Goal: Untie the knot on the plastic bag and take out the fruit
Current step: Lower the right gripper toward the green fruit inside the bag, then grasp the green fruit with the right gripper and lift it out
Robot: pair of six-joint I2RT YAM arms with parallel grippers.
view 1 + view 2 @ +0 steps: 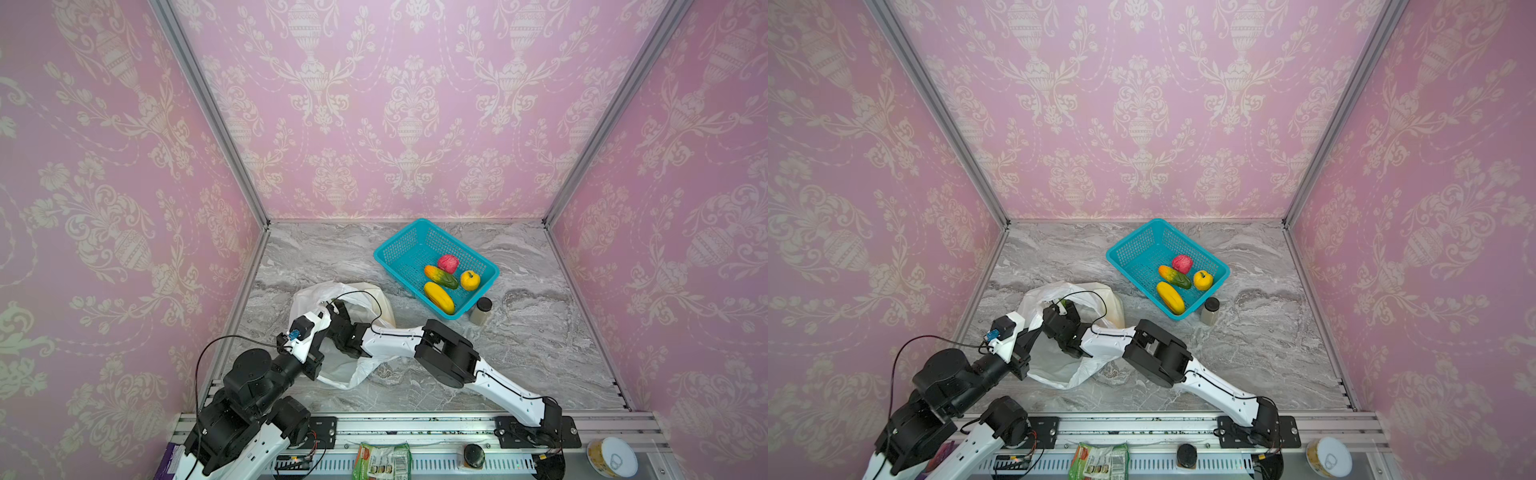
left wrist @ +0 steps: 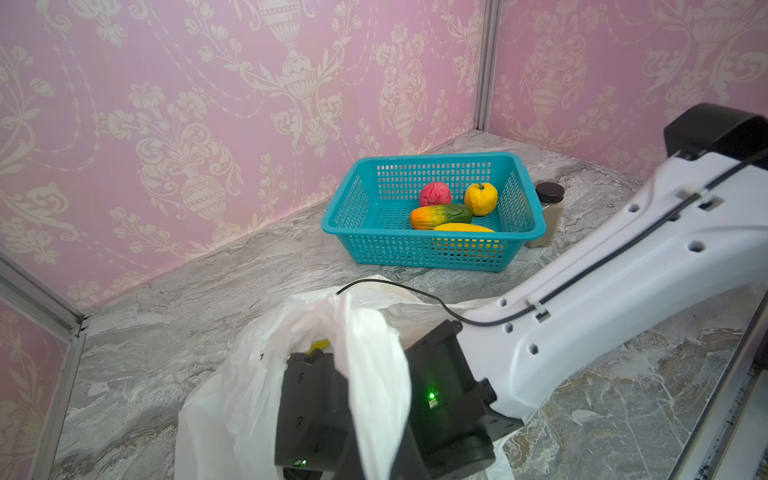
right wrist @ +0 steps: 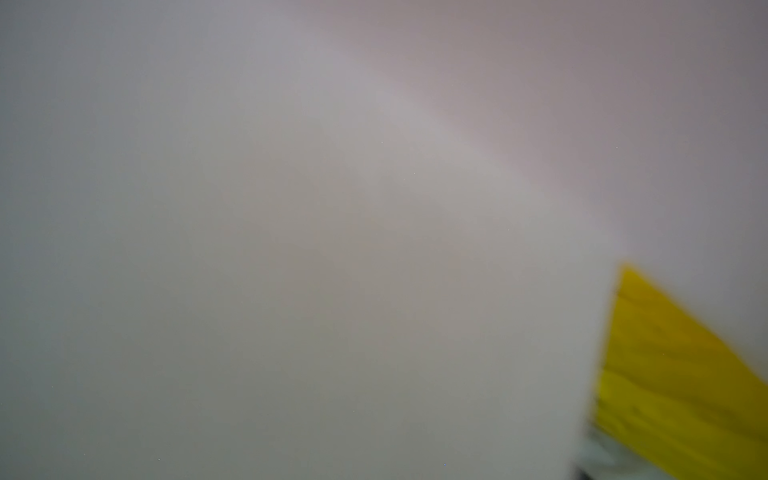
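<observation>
On the worktop's (image 1: 519, 353) left, the plastic bag (image 1: 309, 297) lies open, knot undone; 4 fruit (image 1: 446, 274) sit in the teal basket (image 1: 399, 245). Left end effector (image 1: 1038, 324) is clenched, apparently on its rim. Right end effector (image 1: 337, 311) reaches inside near 1 yellow fruit (image 2: 318, 345); cannot tell if its jaws are closed on it, the bag hides them.

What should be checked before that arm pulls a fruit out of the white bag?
1. Plastic bag mouth open: ok.
2. Left claw shut on the bag's rim, lifting it: ok.
3. Right claw reached inside the bag: ok.
4. Right claw closed on the yellow fruit next to it: cannot tell, the bag hides it.
5. Teal basket has bare floor for another fruit: ok.
</observation>
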